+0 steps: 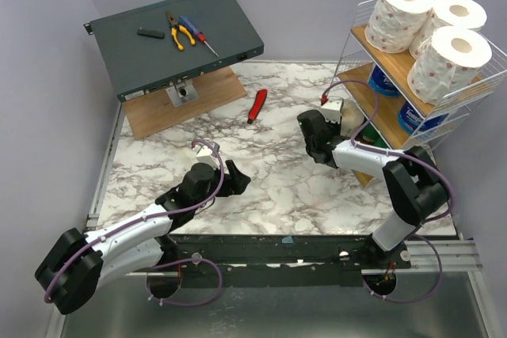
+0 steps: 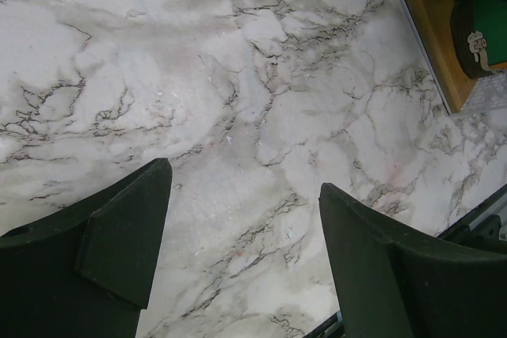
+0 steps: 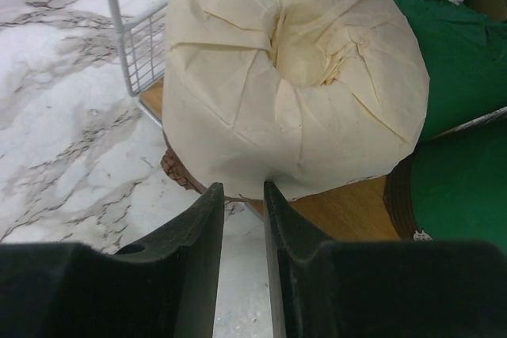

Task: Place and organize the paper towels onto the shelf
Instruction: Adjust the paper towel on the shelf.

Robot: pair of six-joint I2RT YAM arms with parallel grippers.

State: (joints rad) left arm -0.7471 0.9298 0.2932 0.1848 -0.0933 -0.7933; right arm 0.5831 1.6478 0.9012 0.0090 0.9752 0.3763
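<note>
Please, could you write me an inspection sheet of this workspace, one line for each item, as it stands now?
Surface: marble table, no spills seen.
Job's things: shelf holds three white rolls on the top tier, blue-wrapped rolls on the middle, green-wrapped rolls on the lowest; cream roll at the lowest tier's edge.
Clutter: red-handled tool on the marble; dark grey box at the rear, bearing pliers and a screwdriver.
Grippers: left gripper open, empty; right gripper nearly closed at the cream roll, grip unclear.
Cables: purple cables run along both arms.
Surroundings: lilac walls; wooden board under the grey box, small black item on the box.
</note>
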